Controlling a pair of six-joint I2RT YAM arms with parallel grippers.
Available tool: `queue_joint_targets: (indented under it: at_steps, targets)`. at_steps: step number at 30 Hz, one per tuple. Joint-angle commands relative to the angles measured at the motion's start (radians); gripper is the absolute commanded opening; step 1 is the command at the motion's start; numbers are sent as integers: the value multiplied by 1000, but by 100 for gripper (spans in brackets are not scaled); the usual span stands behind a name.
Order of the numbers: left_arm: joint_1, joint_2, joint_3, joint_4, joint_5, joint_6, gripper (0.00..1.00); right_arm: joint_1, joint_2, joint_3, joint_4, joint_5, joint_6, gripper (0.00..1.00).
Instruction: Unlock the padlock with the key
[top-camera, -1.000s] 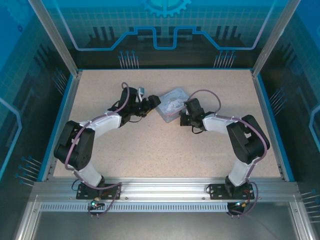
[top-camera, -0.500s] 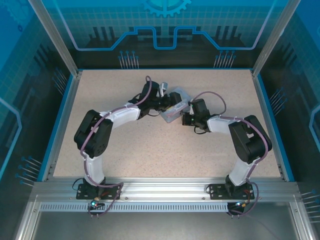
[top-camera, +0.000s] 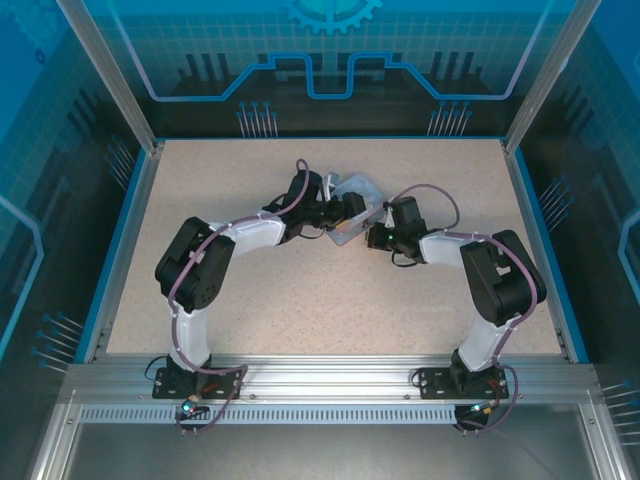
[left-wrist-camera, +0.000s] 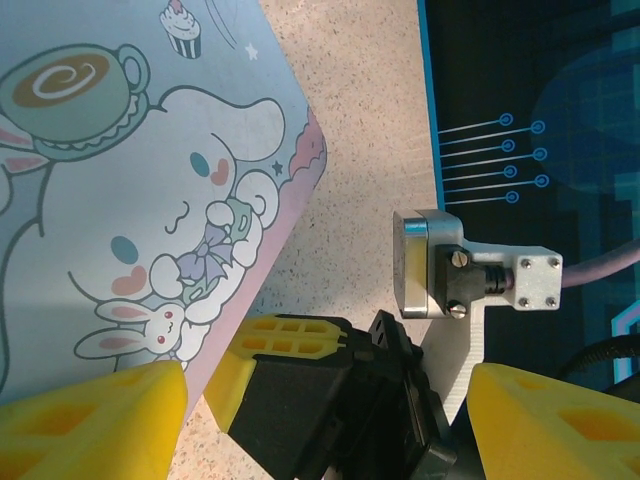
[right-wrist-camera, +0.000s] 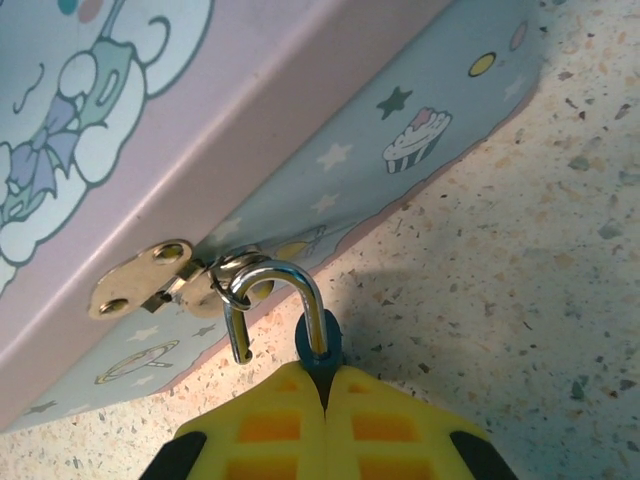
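Observation:
The padlock (right-wrist-camera: 320, 340) hangs by its silver shackle from the ring of the brass hasp (right-wrist-camera: 140, 280) on a pale blue cartoon tin (right-wrist-camera: 200, 120). One shackle end stands free of the dark blue body. My right gripper (right-wrist-camera: 326, 378) is shut on that body, at the tin's near side (top-camera: 374, 236). My left gripper (left-wrist-camera: 325, 430) is open, its yellow fingers (left-wrist-camera: 90, 420) set wide either side of the right gripper's fingertips (left-wrist-camera: 285, 340), by the corner of the tin lid (left-wrist-camera: 150, 180). From above, the left gripper (top-camera: 340, 212) is at the tin (top-camera: 352, 190). The key is hidden.
The tin lies mid-table on the speckled tabletop (top-camera: 250, 290), both arms bent in toward it. The right arm's wrist camera block (left-wrist-camera: 440, 265) sits close ahead of my left fingers. Blue walls and an aluminium frame (top-camera: 130, 100) close the table in.
My left arm has swung right from beside the tin to over it. The tin has shifted a little to the far right, and the right gripper has followed, still shut.

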Motion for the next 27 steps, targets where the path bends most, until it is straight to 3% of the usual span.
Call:
queue_joint_targets:
  at_steps: [1,12,27]
  targets:
    - [1,21,-54,-51,1,-16,76,-44,17,18,2,12,54,0]
    - [-9,44,-75,-38,12,-24,76,-85,32,70,58,-44,101,0]
    - [-15,57,-69,-43,9,-22,76,-107,73,167,-40,-11,147,0]
